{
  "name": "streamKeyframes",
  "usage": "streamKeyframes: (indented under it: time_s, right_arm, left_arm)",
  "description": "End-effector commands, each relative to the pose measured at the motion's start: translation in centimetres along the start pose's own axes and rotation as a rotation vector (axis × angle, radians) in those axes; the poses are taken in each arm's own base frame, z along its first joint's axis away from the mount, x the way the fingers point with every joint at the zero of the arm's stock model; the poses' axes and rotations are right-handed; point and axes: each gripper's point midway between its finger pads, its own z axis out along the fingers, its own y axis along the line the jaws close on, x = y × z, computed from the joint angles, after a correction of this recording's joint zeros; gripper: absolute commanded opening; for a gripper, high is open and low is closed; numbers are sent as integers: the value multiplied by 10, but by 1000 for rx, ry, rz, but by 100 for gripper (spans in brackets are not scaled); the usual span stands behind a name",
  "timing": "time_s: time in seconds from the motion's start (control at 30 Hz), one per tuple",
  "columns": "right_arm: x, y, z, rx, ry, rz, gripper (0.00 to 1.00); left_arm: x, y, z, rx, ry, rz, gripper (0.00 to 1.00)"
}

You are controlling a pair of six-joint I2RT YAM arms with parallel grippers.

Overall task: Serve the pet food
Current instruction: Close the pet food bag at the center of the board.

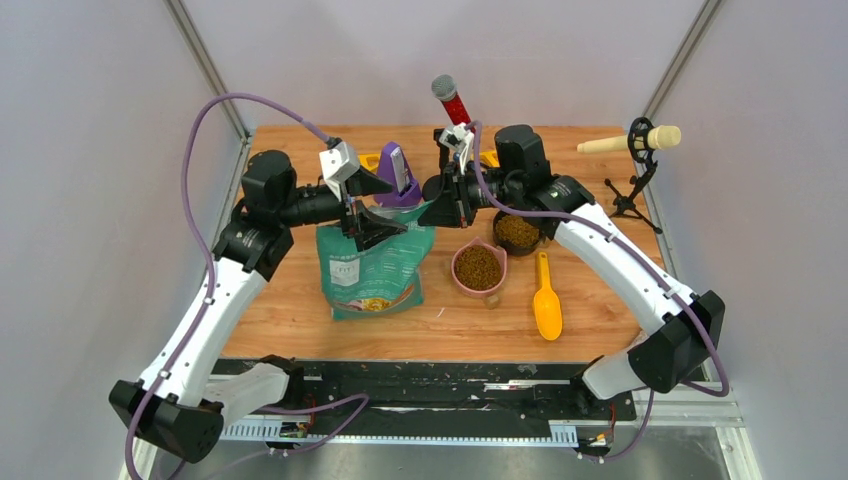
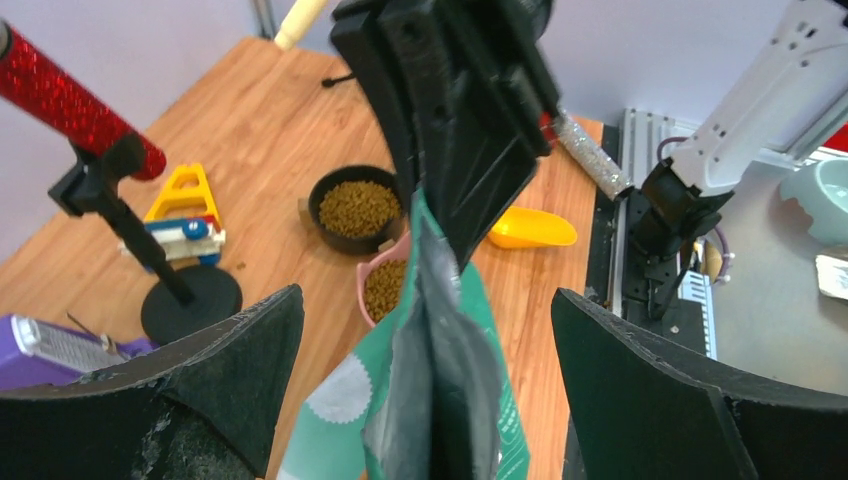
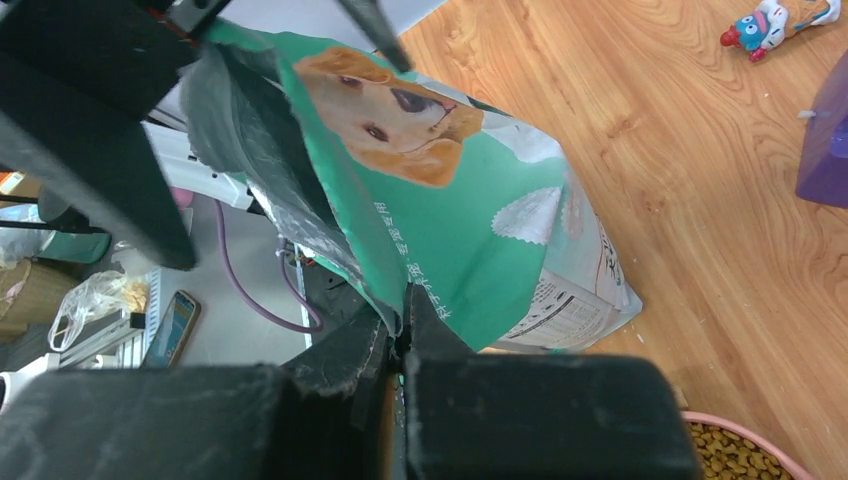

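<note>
Bearing pet food — a wooden table stands between grey walls.

The right hand pinches the upper edge of the teal-green bag, its jaws pressed together on the crumpled film. The bag bears a dog's face and a white label, and its base rests on the wooden surface. Near the bag's base, a pink bowl holds pet food. Farther from the bag are a purple object and a small toy.
</note>
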Motion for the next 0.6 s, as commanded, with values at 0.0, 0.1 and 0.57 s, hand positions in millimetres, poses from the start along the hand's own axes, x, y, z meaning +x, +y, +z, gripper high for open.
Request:
streamKeyframes:
  time_s: [0.0,0.1,0.57]
  right_arm:
    - [-36,32,-27,-12,-101,-120,0]
    - [-37,37,-31,-19,-113,-153,0]
    - [-28,47,-38,-64,-111,-263,0]
  left_arm:
    - [12,14,0,-63,57,-8,100]
    - [15,17,-2,-83,68,5,100]
    - [-70,7,3,-26,-14,127,100]
